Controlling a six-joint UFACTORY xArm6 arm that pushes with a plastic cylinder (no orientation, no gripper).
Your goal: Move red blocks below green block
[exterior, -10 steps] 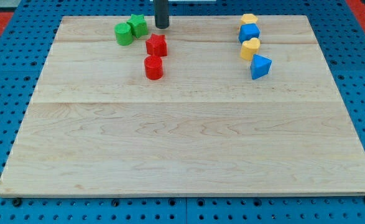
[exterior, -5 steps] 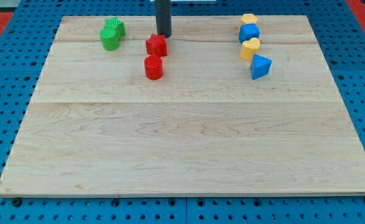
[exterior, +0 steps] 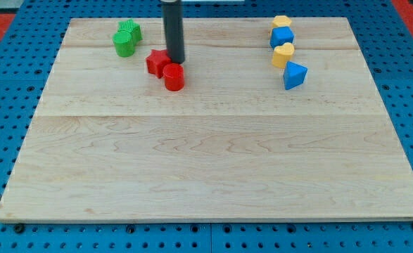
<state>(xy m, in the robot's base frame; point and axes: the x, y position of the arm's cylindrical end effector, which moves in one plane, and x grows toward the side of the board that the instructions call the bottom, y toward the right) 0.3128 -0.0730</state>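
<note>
Camera view: our pale wooden board (exterior: 213,154) on blue pegboard (exterior: 2,105). Our dark rod holds nothing; my tip (exterior: 175,62) touches the red star block (exterior: 157,62) and red cylinder block (exterior: 174,76), both below-right of two green blocks (exterior: 126,38). Yellow and blue blocks (exterior: 286,53) stand well apart, right.

— What colours did you have in front of you?

— You had a pale wooden desk (exterior: 213,154) with light grain lines, set on a blue pegboard (exterior: 2,84) dotted with dark holes. Your rod was dark grey, almost black.

— And the blocks?

— Two red blocks (exterior: 165,69), a star and a cylinder, and two green blocks (exterior: 126,38). At the view's right you saw yellow (exterior: 282,22), blue (exterior: 282,36), yellow (exterior: 283,54), blue (exterior: 295,74).
</note>
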